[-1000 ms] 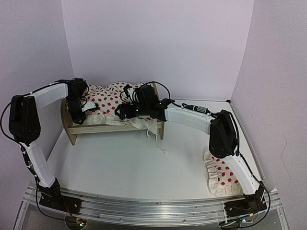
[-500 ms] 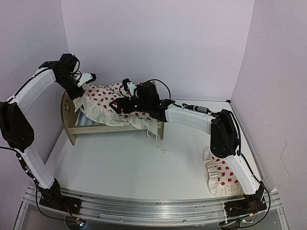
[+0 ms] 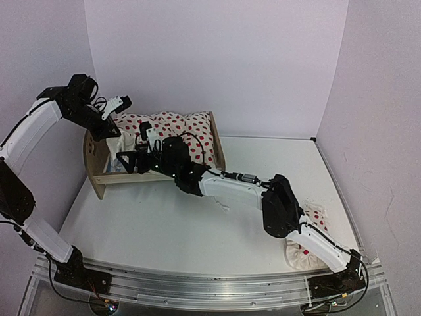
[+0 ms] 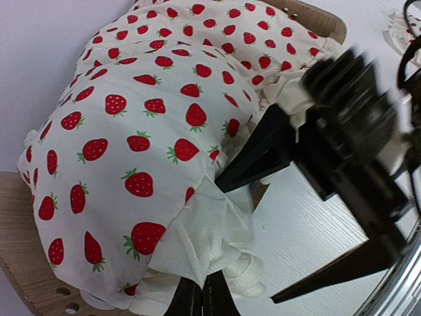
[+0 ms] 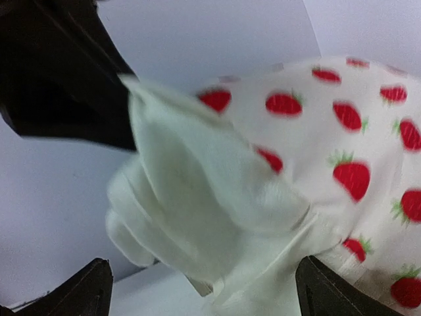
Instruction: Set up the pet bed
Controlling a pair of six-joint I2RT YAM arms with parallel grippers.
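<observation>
Presently my left pincer [image 4: 199, 297] is clamped on the ruffle of the strawberry blanket [image 4: 151, 125], held above the pet bed [image 3: 125, 176]; my right pincer [image 3: 133, 155] stands wide apart near that ruffle

White table [image 3: 164, 220]; strawberry-print ruffled blanket [image 3: 174, 125]; matching pillow [image 3: 297, 253] well apart

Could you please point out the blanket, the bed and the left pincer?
blanket [image 3: 174, 126], top view, its strawberry-printed middle.
bed [image 3: 92, 164], top view, the wooden end board on the left.
left pincer [image 4: 201, 293], left wrist view, between its tips, shut on the blanket's ruffle.
</observation>
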